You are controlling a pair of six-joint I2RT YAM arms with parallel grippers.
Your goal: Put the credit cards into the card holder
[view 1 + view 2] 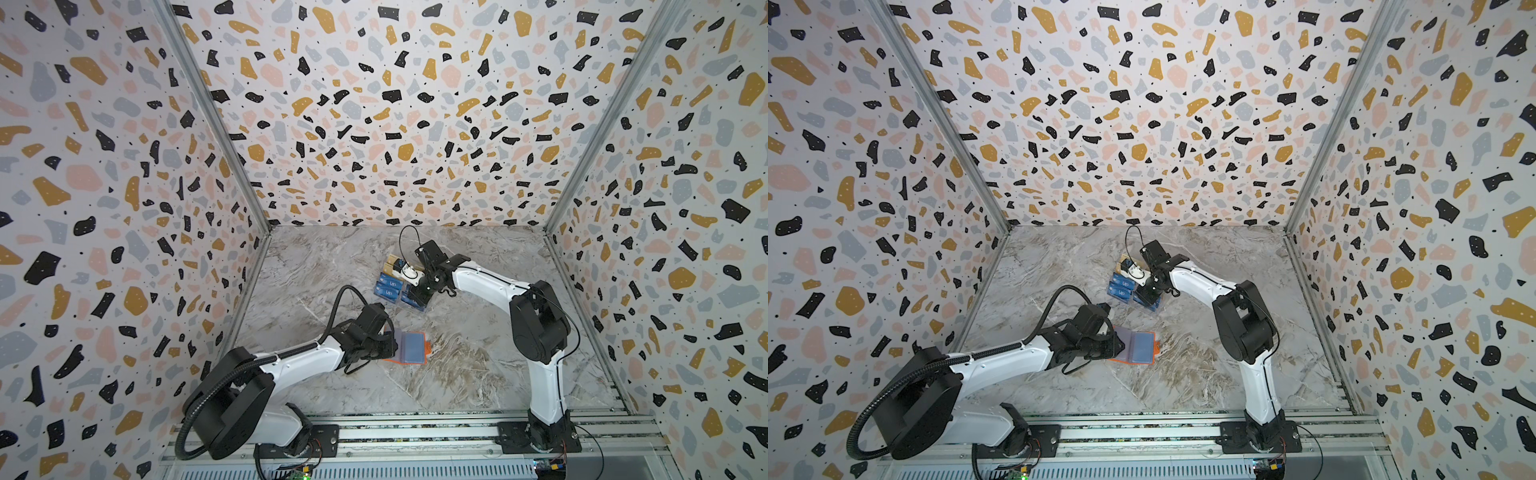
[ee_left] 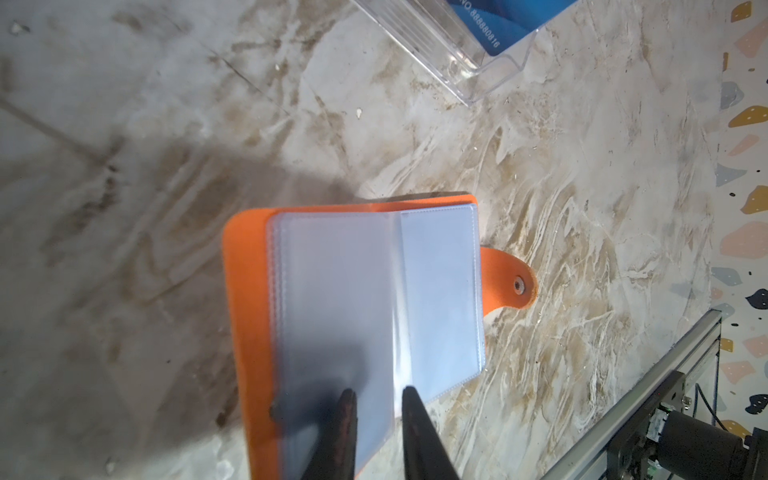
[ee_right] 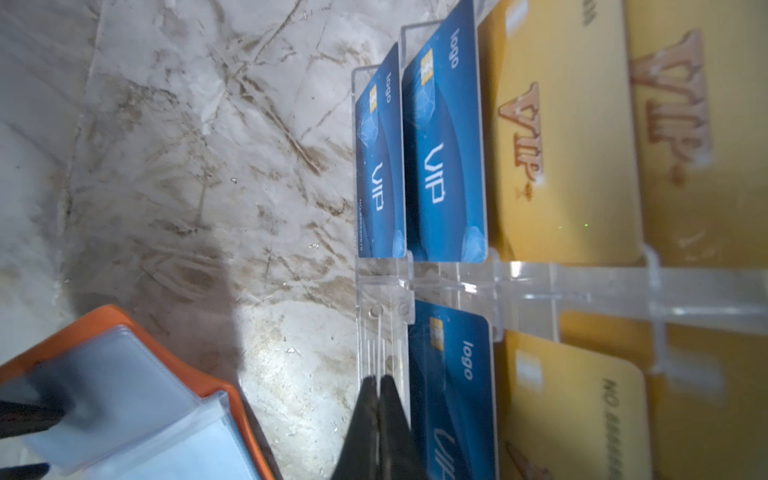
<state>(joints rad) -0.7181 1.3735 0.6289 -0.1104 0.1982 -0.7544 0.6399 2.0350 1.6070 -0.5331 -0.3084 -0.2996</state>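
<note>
Marble tabletop (image 1: 478, 365): left end effector (image 2: 376, 399) part open at card holder (image 2: 374, 291) sleeve; right end effector (image 3: 379, 384) closed beside credit cards (image 3: 444, 166).

Glossy plastic credit cards (image 3: 442, 137) in clear acrylic rack (image 3: 582, 286), matt orange leather-like card holder (image 2: 249, 291) with cloudy plastic sleeves (image 2: 436, 291), small metal snap (image 2: 518, 285), on smooth marble-look tabletop (image 2: 561, 187).

hidden: card holder (image 1: 409, 347) left half under left gripper (image 1: 384, 345) | cut off: gold cards (image 3: 702, 124) at 3 o'clock edge, acrylic rack (image 2: 469, 45) at 12 o'clock | blurred: nearest gold lettering | unclear: right gripper (image 3: 379, 384) meets rack wall or card edge
</note>
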